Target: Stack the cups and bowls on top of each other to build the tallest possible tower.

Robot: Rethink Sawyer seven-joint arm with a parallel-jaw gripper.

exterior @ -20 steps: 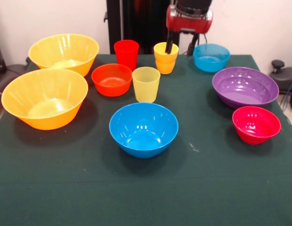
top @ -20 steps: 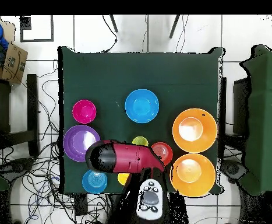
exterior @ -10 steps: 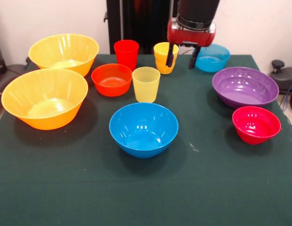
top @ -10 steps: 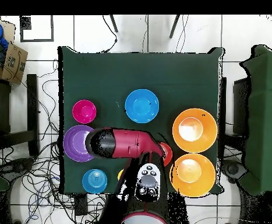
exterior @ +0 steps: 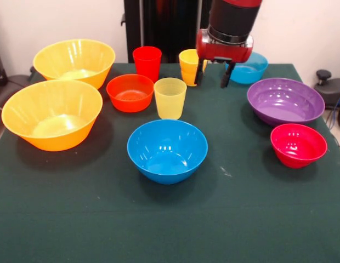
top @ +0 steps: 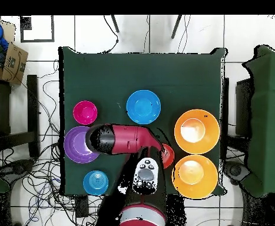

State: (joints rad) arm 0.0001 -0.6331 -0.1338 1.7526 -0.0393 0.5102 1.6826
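Front view: claw (exterior: 211, 80) hangs spread and empty above the bench (exterior: 104, 219), just beside the orange-yellow cup (exterior: 189, 67), not touching it. Pale yellow cup (exterior: 170, 97) stands between orange-red bowl (exterior: 130, 92) and blue bowl (exterior: 167, 150). Purple bowl (exterior: 285, 101) sits apart. No tower built; bowls lie separate.
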